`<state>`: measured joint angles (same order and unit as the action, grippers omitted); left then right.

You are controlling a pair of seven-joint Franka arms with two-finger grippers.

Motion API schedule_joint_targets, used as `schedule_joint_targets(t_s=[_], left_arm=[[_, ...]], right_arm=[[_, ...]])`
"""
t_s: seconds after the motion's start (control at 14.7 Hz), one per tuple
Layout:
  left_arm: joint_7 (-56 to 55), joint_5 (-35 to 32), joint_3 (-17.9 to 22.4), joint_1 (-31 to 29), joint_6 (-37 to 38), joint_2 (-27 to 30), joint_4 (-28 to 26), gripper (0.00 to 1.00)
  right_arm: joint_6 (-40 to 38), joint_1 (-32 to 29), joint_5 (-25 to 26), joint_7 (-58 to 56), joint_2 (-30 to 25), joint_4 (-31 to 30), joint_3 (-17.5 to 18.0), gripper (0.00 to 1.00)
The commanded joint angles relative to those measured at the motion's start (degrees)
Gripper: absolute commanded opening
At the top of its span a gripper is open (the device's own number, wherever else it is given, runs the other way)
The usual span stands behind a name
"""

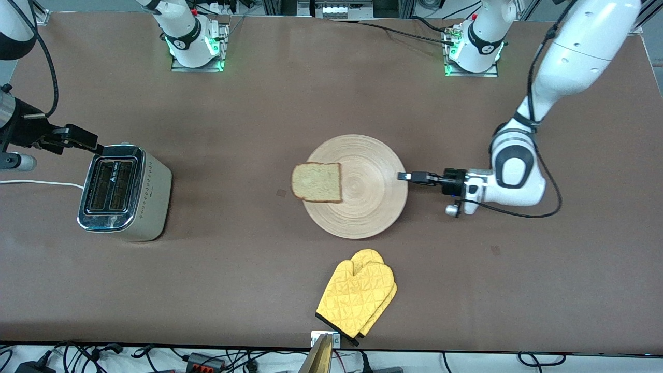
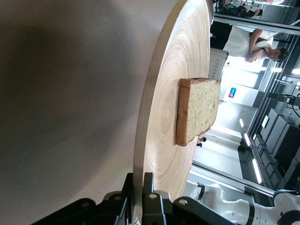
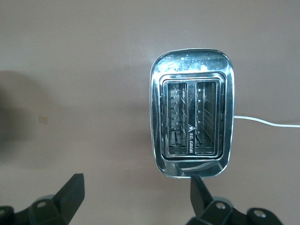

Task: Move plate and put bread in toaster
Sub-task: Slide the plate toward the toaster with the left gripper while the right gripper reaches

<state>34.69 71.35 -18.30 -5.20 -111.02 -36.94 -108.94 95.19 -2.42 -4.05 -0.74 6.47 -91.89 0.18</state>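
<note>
Gripping: left gripper (image 1: 405, 176) is clamping the plate (image 1: 362, 207) rim, bread (image 1: 316, 182) lying on it
Hovering: right gripper (image 3: 136, 192) is gaping wide beside the toaster (image 1: 124, 192)

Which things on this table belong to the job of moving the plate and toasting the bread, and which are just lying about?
Belong to the job:
wooden plate, its rim gripped by the left gripper
bread slice, on the plate's edge toward the toaster
toaster, slots empty, with the open right gripper hovering over it

Just lying about:
yellow oven mitt, nearer the front camera than the plate
</note>
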Motion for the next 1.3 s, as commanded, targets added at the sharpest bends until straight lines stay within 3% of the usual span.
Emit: schedule_joint_targets(t_s=[0.0,0.2,0.55,1.23], left_arm=[[1.43,3.1,0.11,3.95,-1.47,-1.46,2.76,0.0],[1.87,3.36,0.02,7.91,-6.03,-2.79,4.43,0.0],[1.87,5.47,0.11,11.78,-7.1,-7.09,9.27,0.0],[3.11,7.32,0.11,16.18,-12.56,-9.38,10.24,0.0]], right_arm=[[-0.44,-0.13,-0.17,-0.05,-0.23,-0.05,0.17,1.0],[-0.88,0.05,0.44,-0.49,0.38,-0.05,0.35,1.0],[-2.03,1.62,0.18,-0.58,0.73,-0.13,0.7,1.0],[0.61,8.83,-0.35,0.47,5.83,-0.22,0.7,1.0]])
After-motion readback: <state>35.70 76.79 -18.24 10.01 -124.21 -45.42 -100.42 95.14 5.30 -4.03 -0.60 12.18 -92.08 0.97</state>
